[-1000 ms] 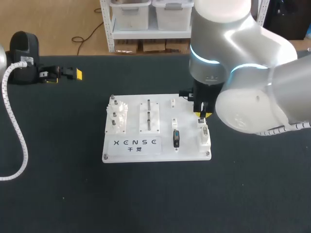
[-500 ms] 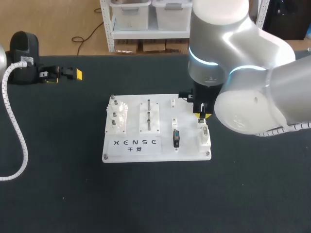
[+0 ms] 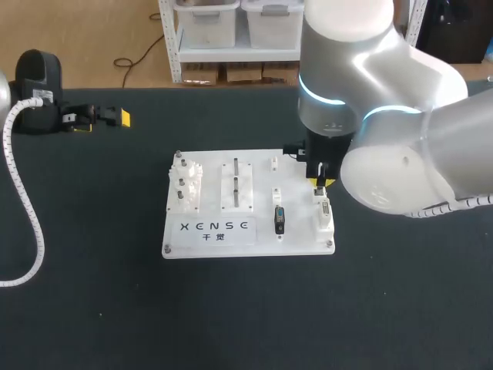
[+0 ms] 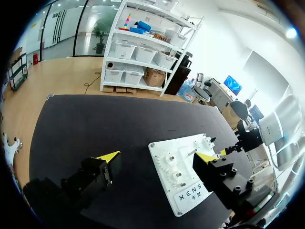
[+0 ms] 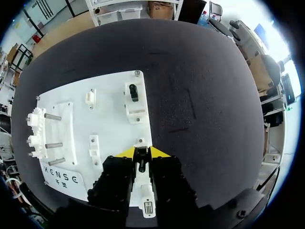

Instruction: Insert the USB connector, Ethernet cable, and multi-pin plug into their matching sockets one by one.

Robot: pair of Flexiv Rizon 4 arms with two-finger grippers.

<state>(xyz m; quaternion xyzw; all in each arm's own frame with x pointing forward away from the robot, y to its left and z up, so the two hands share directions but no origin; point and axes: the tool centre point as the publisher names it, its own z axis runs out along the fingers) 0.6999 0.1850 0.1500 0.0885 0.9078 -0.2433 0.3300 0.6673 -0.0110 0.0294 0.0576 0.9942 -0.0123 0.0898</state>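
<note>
The table (image 3: 92, 308) is covered in black cloth, and one white board (image 3: 258, 173) lies flat near its middle. Wide bare cloth lies on every side of the board, most of all at the near side and at the left.

There are two pincers. The right pincer (image 3: 320, 182) comes in from the right and hangs over the right part of the board. Its yellow tips stand very near each other, and in the right wrist view they press from both sides on one small dark connector (image 5: 141, 166). Which of the three plugs this is, I cannot tell. Under it runs one long white socket block (image 3: 326, 222), close to the board's right edge.

The left pincer (image 3: 115, 117) is well apart from the board, near the far left part of the table. In its own view its two fingers are spread wide with nothing between them. One ribbed white hose (image 3: 29, 208) curves over the cloth at the left edge.

On the board I count three metal pegs (image 5: 52, 117), a group of white gears (image 3: 185, 183) at its left side, and one black plug (image 3: 279, 220) standing in a white holder just left of the socket block.
</note>
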